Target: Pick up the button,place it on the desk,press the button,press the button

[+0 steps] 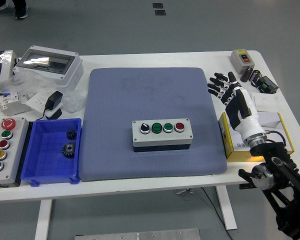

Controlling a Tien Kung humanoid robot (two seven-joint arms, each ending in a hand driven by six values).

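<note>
Your right hand (234, 95) hovers beside the blue mat (150, 120), off its right edge, forearm angled up from the lower right corner, fingers (217, 84) spread apart and holding nothing. The button box (162, 133) sits on that mat, well left of the hand.

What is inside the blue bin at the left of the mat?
Two dark gears lie in the blue bin, one smaller behind a larger. The rest of its floor shows bare; nothing covers it.
</note>
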